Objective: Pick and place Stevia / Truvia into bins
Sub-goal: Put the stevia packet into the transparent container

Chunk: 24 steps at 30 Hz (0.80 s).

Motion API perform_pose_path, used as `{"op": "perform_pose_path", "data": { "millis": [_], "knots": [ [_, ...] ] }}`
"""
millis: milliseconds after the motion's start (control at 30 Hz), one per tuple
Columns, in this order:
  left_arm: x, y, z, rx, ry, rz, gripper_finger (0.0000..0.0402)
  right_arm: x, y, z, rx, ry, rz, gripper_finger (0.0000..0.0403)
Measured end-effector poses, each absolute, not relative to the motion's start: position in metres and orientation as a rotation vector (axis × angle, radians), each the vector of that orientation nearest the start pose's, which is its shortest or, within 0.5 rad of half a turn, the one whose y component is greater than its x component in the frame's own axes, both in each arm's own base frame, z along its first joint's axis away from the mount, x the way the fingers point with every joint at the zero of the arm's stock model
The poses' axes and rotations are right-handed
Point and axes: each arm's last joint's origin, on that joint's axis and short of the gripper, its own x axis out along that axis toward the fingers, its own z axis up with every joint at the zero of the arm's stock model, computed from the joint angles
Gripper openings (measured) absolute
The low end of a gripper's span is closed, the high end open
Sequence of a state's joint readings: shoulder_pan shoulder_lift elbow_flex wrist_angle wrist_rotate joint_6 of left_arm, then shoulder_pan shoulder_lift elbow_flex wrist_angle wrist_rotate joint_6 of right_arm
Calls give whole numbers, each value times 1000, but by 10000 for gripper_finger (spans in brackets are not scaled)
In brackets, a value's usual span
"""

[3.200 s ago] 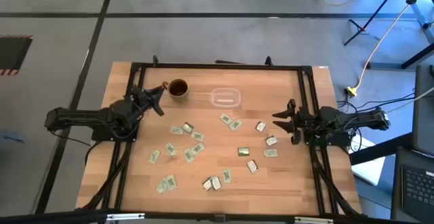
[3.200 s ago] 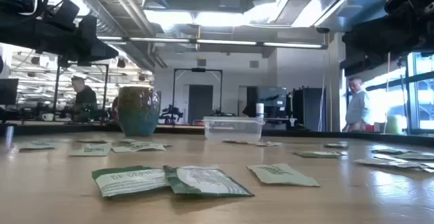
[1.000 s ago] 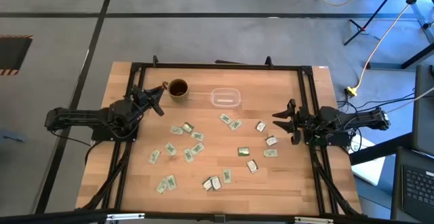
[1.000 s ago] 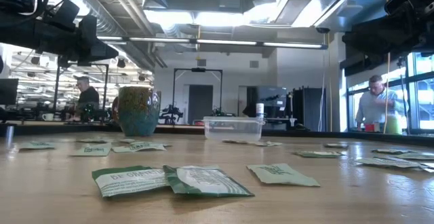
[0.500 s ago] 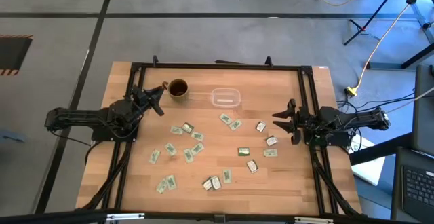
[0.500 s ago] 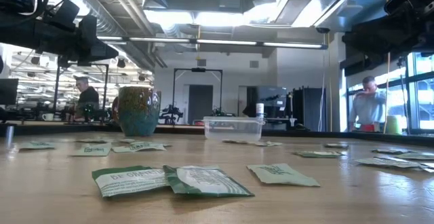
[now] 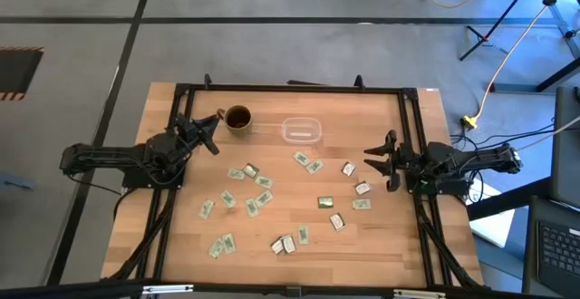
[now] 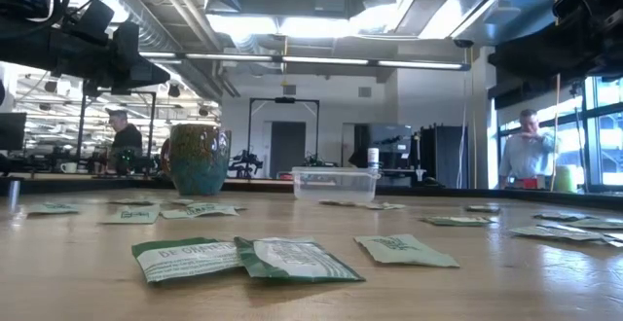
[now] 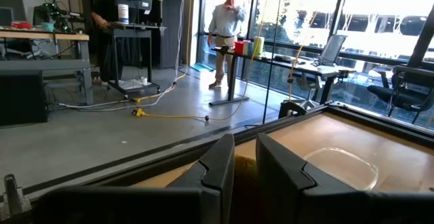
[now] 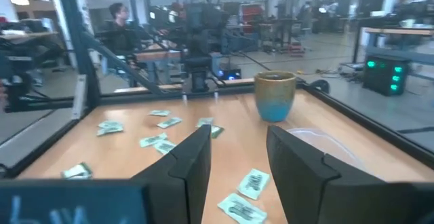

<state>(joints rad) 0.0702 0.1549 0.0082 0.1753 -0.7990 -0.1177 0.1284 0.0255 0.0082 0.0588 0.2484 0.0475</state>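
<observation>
Sachets (image 7: 264, 200) are lying flat and scattered across the table (image 7: 390, 236), all on the near side of the bin (image 7: 301, 130), none inside it, so picking is not yet starting. Right gripper (image 7: 379, 161) is hovering right of the bin and near the closest packets, fingers partly open, holding nothing. Left gripper (image 7: 207, 136) is waiting left of the bin, just beside the mug (image 7: 237, 118), fingers parted by a narrow gap, empty. Next move is probably calling for the right gripper dropping onto a sachet below-right of the bin (thin paper, hard to pinch). Long axes are pointing every which way; the bin's is running left-right.
</observation>
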Motion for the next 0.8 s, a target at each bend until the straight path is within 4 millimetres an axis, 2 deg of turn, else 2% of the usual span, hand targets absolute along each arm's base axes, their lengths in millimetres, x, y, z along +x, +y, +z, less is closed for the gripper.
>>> {"op": "perform_pose_path", "data": {
  "millis": [167,400,600,800],
  "knots": [
    [96,28,170,-121,-79,867,58,101,4,176,40,9,-201,146],
    [96,28,170,-121,-79,867,58,119,4,208,-99,120,-237,146],
    [97,28,170,-121,-79,866,58,158,8,221,-234,305,-220,146],
    [97,28,170,-121,-79,866,58,215,14,218,-342,462,-187,146]
  ]
}}
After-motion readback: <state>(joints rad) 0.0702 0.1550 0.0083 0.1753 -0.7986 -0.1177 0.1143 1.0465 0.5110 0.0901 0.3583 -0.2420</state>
